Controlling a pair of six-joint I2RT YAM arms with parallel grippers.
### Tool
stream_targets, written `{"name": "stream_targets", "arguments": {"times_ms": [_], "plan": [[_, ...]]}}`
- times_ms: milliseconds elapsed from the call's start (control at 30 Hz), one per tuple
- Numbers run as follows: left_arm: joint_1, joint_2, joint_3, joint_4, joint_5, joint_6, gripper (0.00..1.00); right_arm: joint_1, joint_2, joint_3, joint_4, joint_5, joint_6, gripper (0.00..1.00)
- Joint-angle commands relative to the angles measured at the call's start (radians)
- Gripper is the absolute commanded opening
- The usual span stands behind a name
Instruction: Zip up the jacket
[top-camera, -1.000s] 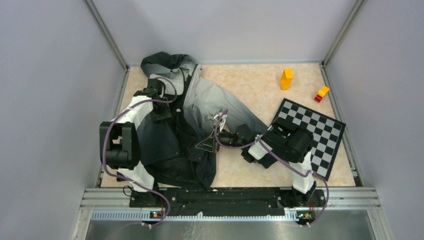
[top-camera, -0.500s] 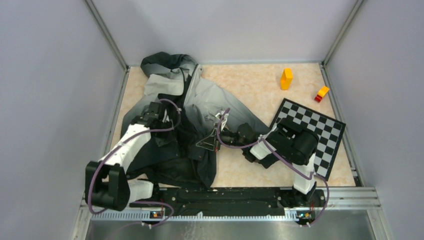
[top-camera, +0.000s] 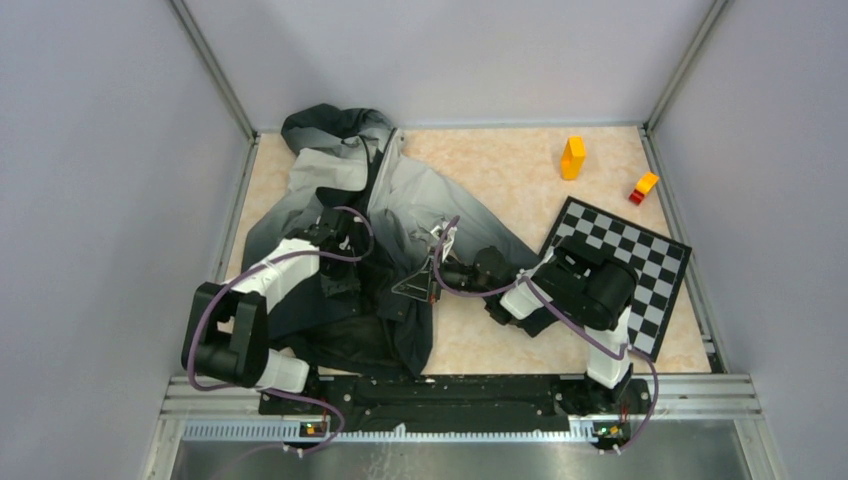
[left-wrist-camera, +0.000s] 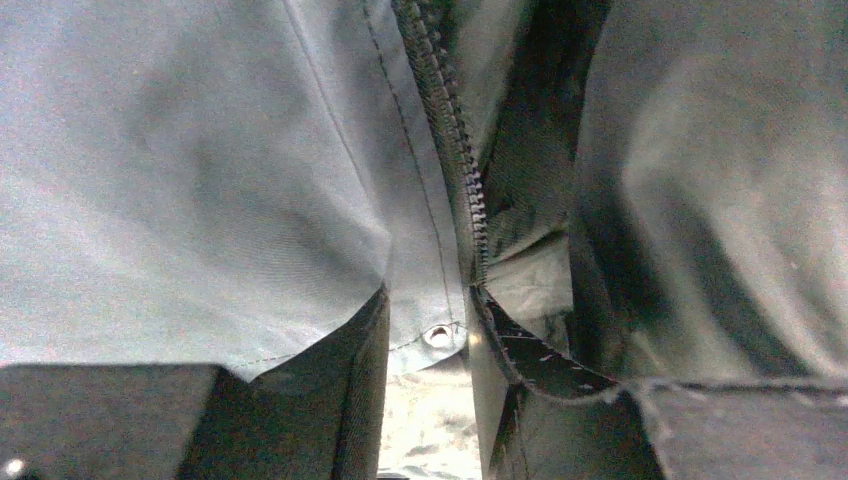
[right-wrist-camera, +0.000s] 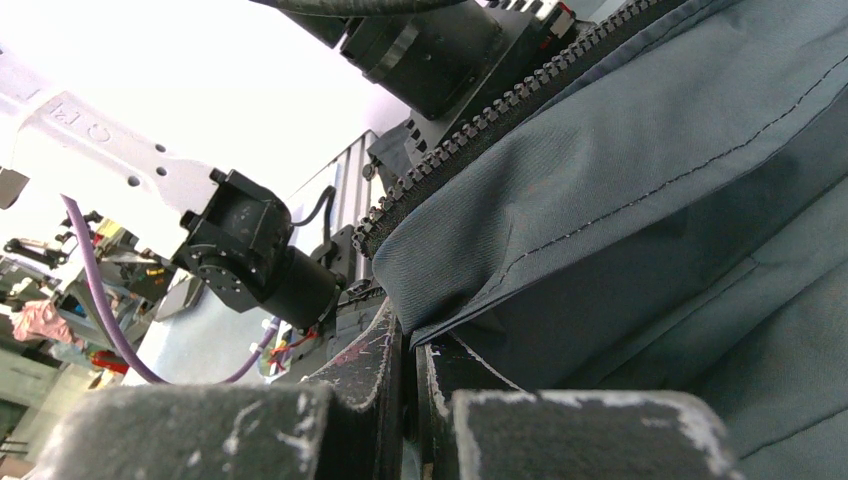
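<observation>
The jacket (top-camera: 410, 195) lies spread on the left half of the table, hood at the back and dark hem toward me. My left gripper (top-camera: 341, 283) is down on its dark lower front. In the left wrist view my left gripper (left-wrist-camera: 430, 405) is open. Grey fabric (left-wrist-camera: 180, 180) lies beneath both fingers, the zipper teeth (left-wrist-camera: 455, 150) run down to the gap, and a metal eyelet (left-wrist-camera: 437, 335) sits at the hem. My right gripper (top-camera: 408, 289) is shut on the jacket's front edge. In the right wrist view it (right-wrist-camera: 412, 355) pinches the fabric just under the zipper teeth (right-wrist-camera: 470, 125).
A checkerboard (top-camera: 640, 262) lies at the right under the right arm. An orange block (top-camera: 572, 157) and a red and yellow block (top-camera: 644, 187) stand at the back right. Walls close in the left, back and right sides.
</observation>
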Motion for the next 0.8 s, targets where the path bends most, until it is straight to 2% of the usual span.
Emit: {"name": "stream_targets", "arguments": {"times_ms": [0,167,367,533,767], "plan": [[-0.003,0.03,-0.007,0.042,-0.055,-0.01,0.38,-0.014,-0.035,-0.001,0.06,0.008,0.004,0.0],[-0.004,0.043,-0.012,0.031,-0.093,-0.021,0.45,-0.014,-0.036,0.001,0.052,0.008,0.001,0.0],[-0.003,0.043,-0.025,0.052,-0.131,-0.039,0.45,-0.014,-0.032,0.002,0.06,0.005,0.009,0.0],[-0.004,0.085,-0.066,0.116,-0.139,-0.044,0.48,-0.014,-0.024,0.004,0.067,0.005,0.019,0.0],[-0.004,0.021,-0.061,0.135,-0.109,-0.036,0.23,-0.014,-0.023,0.006,0.062,0.001,0.019,0.0]]}}
